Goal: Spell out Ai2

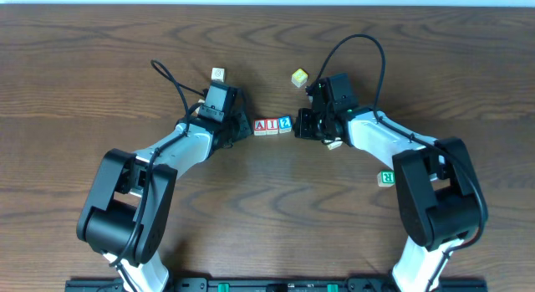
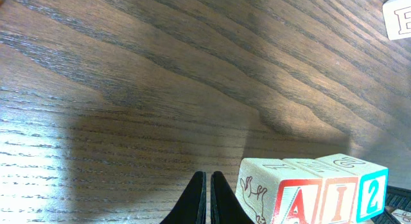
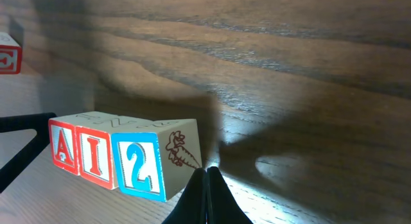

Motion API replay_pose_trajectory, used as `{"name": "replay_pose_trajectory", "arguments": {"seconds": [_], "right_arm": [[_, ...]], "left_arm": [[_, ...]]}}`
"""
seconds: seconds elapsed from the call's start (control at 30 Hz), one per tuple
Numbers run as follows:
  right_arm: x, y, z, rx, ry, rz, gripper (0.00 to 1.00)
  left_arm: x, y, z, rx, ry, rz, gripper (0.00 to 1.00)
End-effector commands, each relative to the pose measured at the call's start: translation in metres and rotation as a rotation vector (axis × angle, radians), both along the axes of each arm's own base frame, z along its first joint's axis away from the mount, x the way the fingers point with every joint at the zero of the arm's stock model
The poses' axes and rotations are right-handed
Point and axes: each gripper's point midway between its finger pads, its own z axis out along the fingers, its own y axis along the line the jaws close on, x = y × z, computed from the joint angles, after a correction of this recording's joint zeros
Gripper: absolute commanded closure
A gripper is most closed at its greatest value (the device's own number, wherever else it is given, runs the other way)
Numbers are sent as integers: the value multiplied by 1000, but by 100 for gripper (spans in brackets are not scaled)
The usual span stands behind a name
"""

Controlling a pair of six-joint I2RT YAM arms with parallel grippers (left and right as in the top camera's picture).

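Note:
Three letter blocks stand in a touching row at the table's middle: a red A block, a red I block and a blue 2 block. The right wrist view shows A, I and 2; the left wrist view shows A, I and 2. My left gripper is shut and empty just left of the A block. My right gripper is shut and empty, at the right side of the 2 block.
A pale block lies behind the left arm. A yellow block lies behind the right arm. A green R block lies at the right front. A red-lettered block shows far left in the right wrist view.

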Motion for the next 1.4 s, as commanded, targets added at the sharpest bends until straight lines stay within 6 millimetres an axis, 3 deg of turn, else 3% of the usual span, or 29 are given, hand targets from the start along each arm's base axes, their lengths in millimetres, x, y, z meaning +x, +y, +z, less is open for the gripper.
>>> {"name": "replay_pose_trajectory", "arguments": {"seconds": [0.0,0.5,0.7,0.83,0.97,1.13,1.27,1.37], "right_arm": [[-2,8,-1,13,10,12,98],[-3,10,-1,23,17,10,98],[9,-12,3,-37,16,-49,98],[32,-33,48,-61,-23,-48,99],[25,-44,104,-118,-53,-6,99],[-22,-62,183,-212,-150,39,99],[-79,-73,253,-209,-301,90,98],[-126,-87,287,-192,-423,97,98]], "left_arm": [[-3,2,-9,2,24,12,94],[-3,2,-9,3,24,11,94],[1,13,1,16,0,3,94],[6,22,44,13,-84,-6,94],[-6,25,97,19,-176,-43,94],[-53,44,166,49,-252,-39,94],[-109,66,214,123,-345,-25,94],[-150,69,238,148,-425,-69,94]]}}
